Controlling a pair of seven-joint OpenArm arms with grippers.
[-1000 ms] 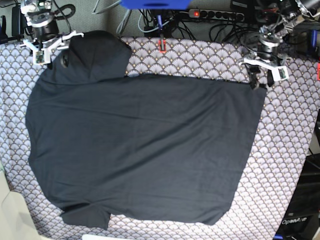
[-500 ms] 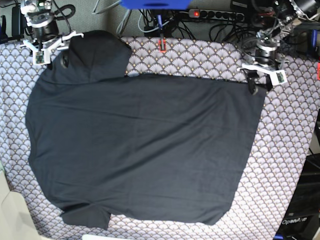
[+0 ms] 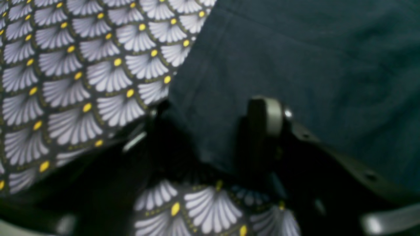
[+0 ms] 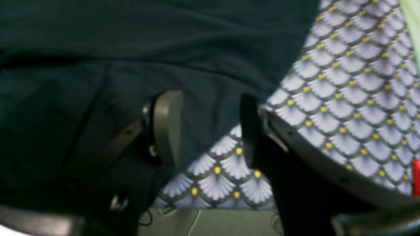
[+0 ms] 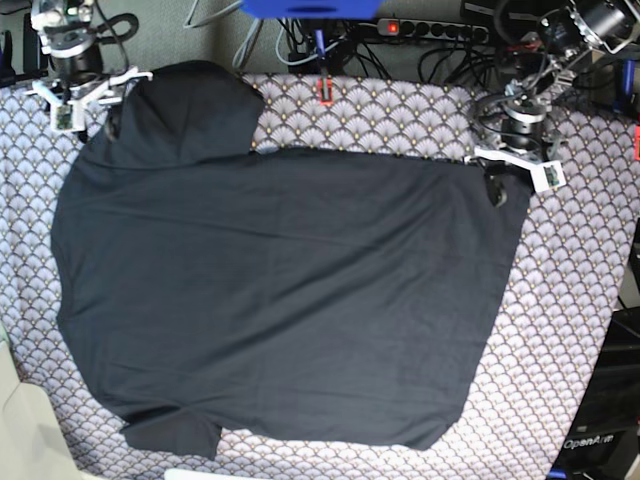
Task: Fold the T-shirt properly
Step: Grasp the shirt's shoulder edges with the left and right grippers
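Two grippers sat at the far edge of the T-shirt [image 5: 290,290], and only one had really moved. Compared with a second earlier, the left gripper [image 5: 506,176] had slid in from the bare tablecloth [image 5: 400,110] onto the shirt's far corner on its own side. In the base view its dark fingers now overlapped the black cloth instead of standing just outside it.

From its wrist camera I saw that corner lying between the two fingers [image 3: 265,113], with the hem running up and away across the fan pattern. The jaws were still clearly apart and not yet clamped on the fabric, though they looked a little narrower than before.

The right gripper [image 5: 75,92] had drifted slightly outward and back beside the far sleeve. Its wrist view showed the jaws spread with a dark cloth edge hanging between them and patterned tablecloth visible in the gap. It was released, holding nothing.

The shirt itself had barely shifted. It lay spread flat across the tablecloth, one sleeve turned in and the rest unfolded.

I judged that the left side was lined up for its pinch. The fold proper could start only once both corners were gripped.
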